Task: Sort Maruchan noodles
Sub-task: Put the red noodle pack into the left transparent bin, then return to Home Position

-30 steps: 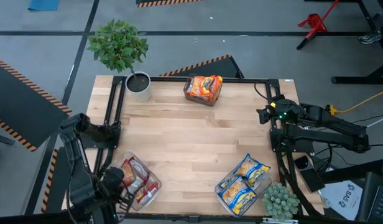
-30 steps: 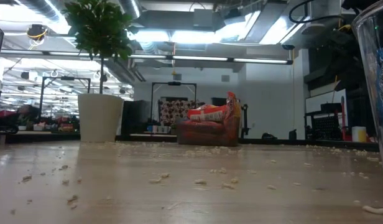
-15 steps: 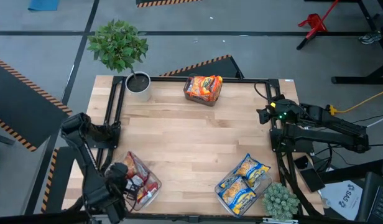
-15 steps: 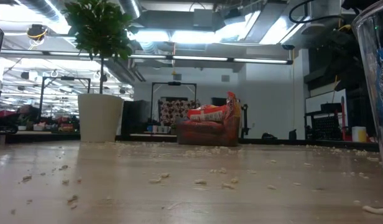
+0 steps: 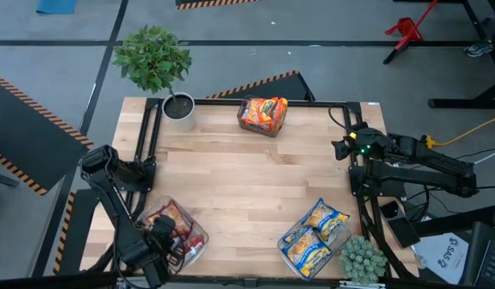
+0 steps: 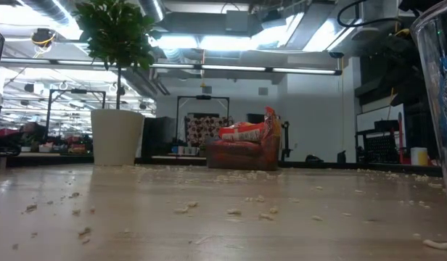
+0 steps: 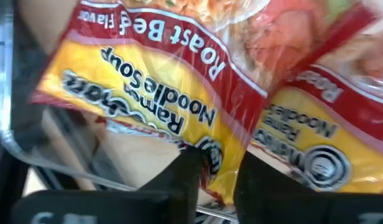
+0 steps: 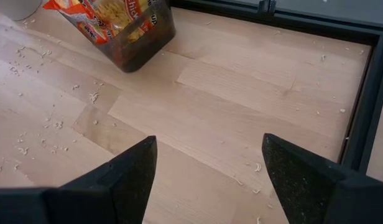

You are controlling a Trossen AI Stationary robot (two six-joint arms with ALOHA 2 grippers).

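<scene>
Left wrist view shows a red-and-yellow noodle packet (image 7: 179, 93) lying in the clear bin (image 5: 195, 241) at the counter's (image 5: 247, 177) near left corner, its crinkly edge between the slightly parted fingers of the left end effector (image 7: 217, 180), light, slippery and easy to crush, while the right end effector (image 8: 207, 174) waits partly open.

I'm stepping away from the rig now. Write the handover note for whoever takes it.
Left pincer: over the near-left bin, fingers either side of a red-and-yellow Roast Beef packet; whether it is gripped cannot be told.
Right pincer: open, empty, parked by the table's right edge.
Noodles: orange packets in the far bin, blue-and-yellow packets in the near-right bin, red ones near-left.
Done: no packets lie loose on the table.
Left: confirm the left pincer's packet is released in its bin, then withdraw the arm.
</scene>
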